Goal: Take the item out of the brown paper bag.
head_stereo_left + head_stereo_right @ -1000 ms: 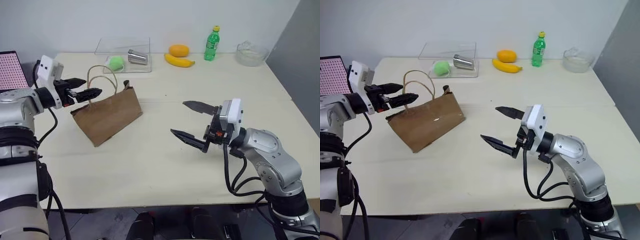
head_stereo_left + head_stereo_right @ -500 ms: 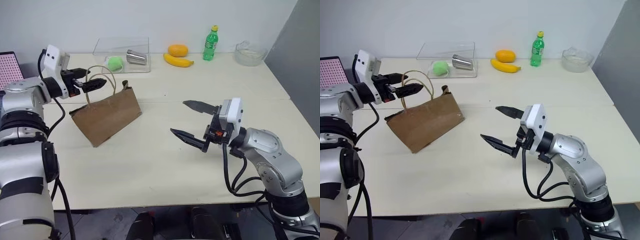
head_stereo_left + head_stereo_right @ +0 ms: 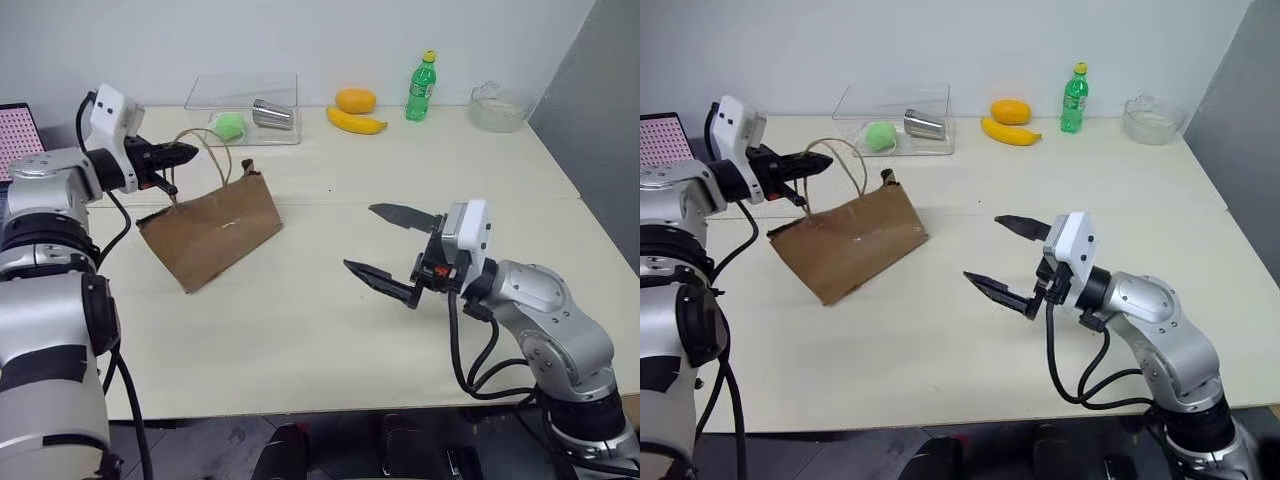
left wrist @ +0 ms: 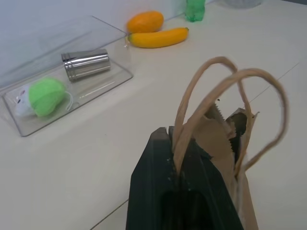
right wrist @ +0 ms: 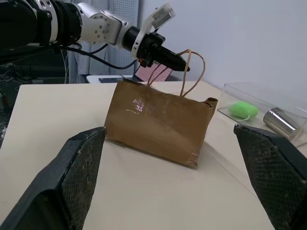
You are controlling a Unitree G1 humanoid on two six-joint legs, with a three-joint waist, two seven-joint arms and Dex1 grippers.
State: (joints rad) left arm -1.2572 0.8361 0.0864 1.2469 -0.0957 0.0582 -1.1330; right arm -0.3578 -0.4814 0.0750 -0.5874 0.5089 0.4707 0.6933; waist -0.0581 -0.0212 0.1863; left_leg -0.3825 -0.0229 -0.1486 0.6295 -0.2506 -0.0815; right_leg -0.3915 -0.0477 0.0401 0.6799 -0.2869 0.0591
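Left eye view looks down on a pale table [image 3: 300, 330]. At about ten o'clock, a brown paper bag [image 3: 213, 228] leans on the tabletop, its two thin loop handles [image 3: 213, 150] standing up. The left gripper [image 3: 178, 154] has its black fingers pressed together on those handles, as the left wrist view confirms. The bag's contents cannot be seen. At about four o'clock, well apart from the bag, the right gripper [image 3: 388, 247] hangs above the table with its two fingers spread wide, holding nothing. Along the far edge, near twelve o'clock, sit a clear tray [image 3: 275, 137], a banana [image 3: 358, 122] and a green bottle [image 3: 423, 88].
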